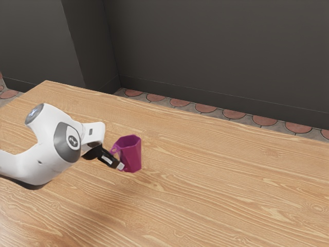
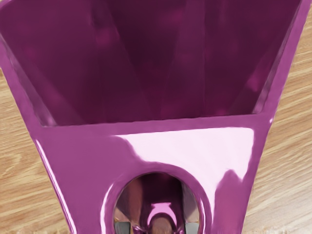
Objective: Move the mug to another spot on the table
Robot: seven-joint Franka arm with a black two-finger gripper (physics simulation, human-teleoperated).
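Counter (image 1: 231, 180): light wood grain. Its far edge runs well behind the mug (image 1: 130, 153), from the exterior view's upper left down toward the right. Past that edge is a strip of round-tiled floor (image 1: 205, 108), then dark walls (image 1: 216, 46).

Open room: wide bare wood on the mug's side toward the exterior view's right, and more between the mug and the camera. Toward the exterior view's left of the mug the white arm (image 1: 51, 149) takes up the space.

Mug is magenta with faceted sides and a mouth wider than its base, standing roughly upright. I cannot tell whether the base rests on the wood or sits just clear of it.

Pincer (image 1: 119, 165) is black and comes in low from the arm, right up against the mug's handle (image 1: 115, 150) side. Whether it is clamped or apart, I cannot tell.

Wrist view: mug (image 2: 156, 73) directly under the hand, mouth open to the camera and handle loop (image 2: 161, 183) nearest the hand. Wood (image 2: 19, 195) shows on both sides of the mug.
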